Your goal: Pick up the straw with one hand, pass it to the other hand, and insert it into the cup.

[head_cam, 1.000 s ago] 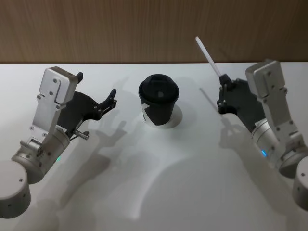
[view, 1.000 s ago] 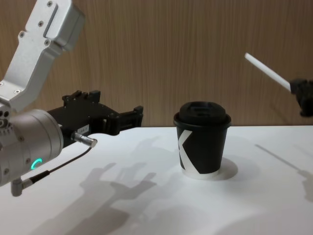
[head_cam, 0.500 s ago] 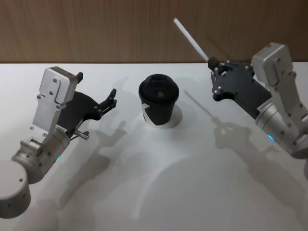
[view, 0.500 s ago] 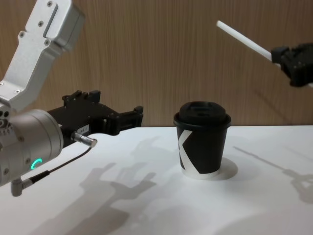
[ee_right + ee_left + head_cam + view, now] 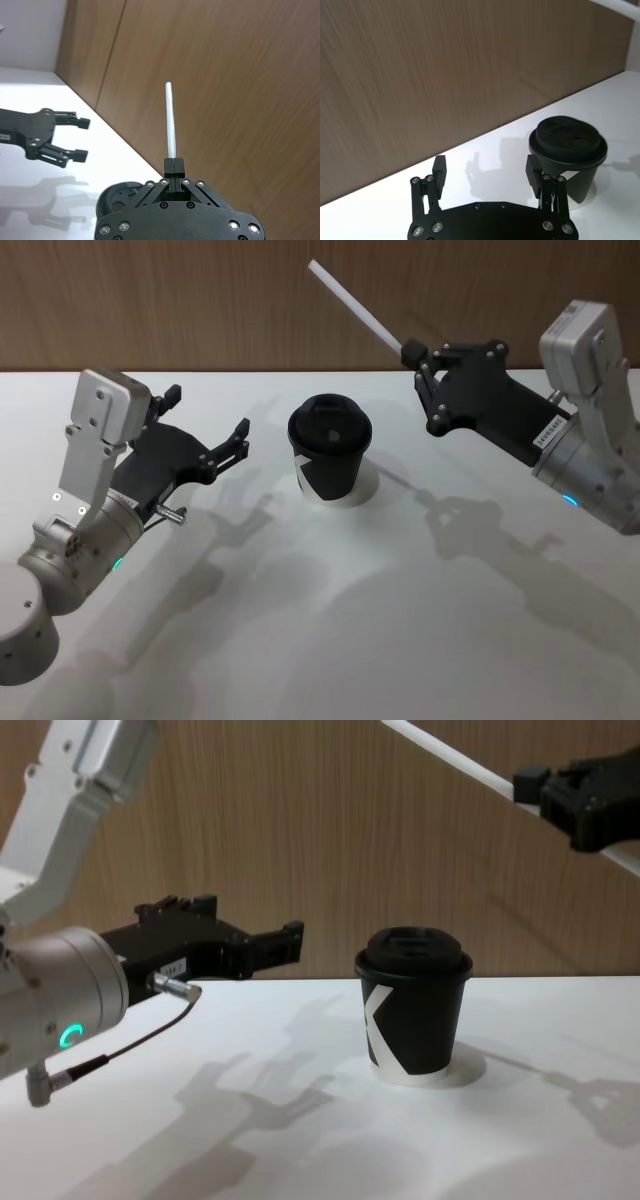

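The cup point(image 5: 330, 455) stands upright on the bench point(image 5: 350, 640), about in the middle between the two arms, and a wall point(image 5: 180, 300) rises behind the far edge of the bench. To the left of the cup, apart from it and above the bench, hangs the left pincer point(image 5: 208, 410), with its spread fingers turned toward the cup. To the right of the cup, higher than its lid, is the right pincer point(image 5: 412, 350); the straw point(image 5: 352, 302) gripped in it slants up and leftward, well above the lid.

Matt paper cup point(image 5: 330, 455), smooth straw point(image 5: 355, 304), smooth white table point(image 5: 350, 630), wood-grain wall point(image 5: 180, 300)
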